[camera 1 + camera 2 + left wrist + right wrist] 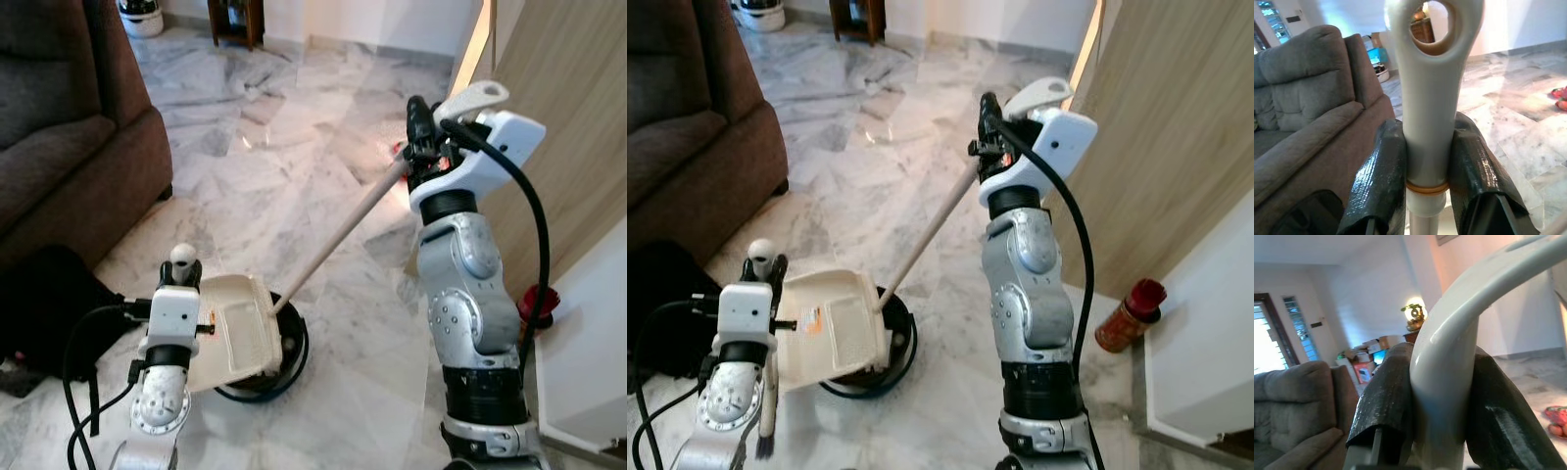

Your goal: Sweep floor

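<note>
Right gripper clamps the white hooked end of the dustpan's long handle, raised high at my right. That pale stick slants down across the marble floor to the cream dustpan, lying on a dark ring just before me. Left gripper grips the broom's upright handle, low at my left beside the brown sofa. Near the wooden wall stands a red can.

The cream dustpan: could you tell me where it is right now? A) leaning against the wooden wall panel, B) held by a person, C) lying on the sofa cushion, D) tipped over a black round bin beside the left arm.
D: the cream dustpan sits tilted over the black round bin, its handle clamped in the right gripper.
</note>
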Motion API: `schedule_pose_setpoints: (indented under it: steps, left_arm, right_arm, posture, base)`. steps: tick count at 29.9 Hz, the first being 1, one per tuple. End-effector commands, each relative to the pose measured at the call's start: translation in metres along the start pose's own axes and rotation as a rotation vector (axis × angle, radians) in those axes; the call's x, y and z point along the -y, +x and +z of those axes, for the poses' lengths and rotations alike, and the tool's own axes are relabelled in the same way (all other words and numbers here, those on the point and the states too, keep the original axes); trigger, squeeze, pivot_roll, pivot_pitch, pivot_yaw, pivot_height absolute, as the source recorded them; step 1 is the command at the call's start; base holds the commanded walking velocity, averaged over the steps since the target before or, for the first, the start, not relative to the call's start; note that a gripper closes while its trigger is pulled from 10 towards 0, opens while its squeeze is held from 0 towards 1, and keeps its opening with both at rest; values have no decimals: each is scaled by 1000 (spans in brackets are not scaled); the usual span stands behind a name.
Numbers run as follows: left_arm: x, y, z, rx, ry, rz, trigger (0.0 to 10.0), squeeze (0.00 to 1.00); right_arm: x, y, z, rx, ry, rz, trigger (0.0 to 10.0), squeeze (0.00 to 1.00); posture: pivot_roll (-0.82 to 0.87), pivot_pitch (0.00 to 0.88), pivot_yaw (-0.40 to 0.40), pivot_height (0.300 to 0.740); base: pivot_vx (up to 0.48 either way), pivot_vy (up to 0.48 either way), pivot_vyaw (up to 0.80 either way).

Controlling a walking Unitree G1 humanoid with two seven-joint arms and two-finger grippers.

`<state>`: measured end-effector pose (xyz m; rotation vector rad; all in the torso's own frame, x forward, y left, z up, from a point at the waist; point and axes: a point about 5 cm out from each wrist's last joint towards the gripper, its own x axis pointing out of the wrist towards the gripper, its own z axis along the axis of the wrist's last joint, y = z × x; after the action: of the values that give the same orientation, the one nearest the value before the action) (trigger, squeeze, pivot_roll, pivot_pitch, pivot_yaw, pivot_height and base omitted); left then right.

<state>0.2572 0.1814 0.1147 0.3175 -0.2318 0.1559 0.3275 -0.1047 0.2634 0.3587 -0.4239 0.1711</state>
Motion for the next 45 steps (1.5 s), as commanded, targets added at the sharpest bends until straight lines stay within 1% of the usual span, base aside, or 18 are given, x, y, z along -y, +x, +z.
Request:
schedule_pose_setpoints:
  steps: [1, 9, 27, 45]
  left_arm:
    - [-1, 1, 5, 28, 6, 6, 10000, 0]
    - [-1, 1, 6, 27, 5, 6, 10000, 0]
    - [-1, 1, 5, 25, 8, 7, 10000, 0]
    - [-2, 1, 6, 24, 9, 8, 10000, 0]
  right_arm:
    - [-7, 1, 13, 60, 27, 24, 10000, 0]
    - [-8, 0, 13, 60, -3, 40, 10000, 0]
    - [-7, 0, 10, 42, 11, 27, 10000, 0]
    - [-7, 0, 9, 36, 15, 31, 10000, 0]
  posture:
    - [156, 95, -16, 740]
    - [155, 95, -17, 740]
    - [156, 96, -16, 740]
    - [157, 98, -16, 740]
  base:
    - [0, 0, 0]
    - [0, 0, 71]
    - [40, 0, 33]
    - [299, 0, 0]
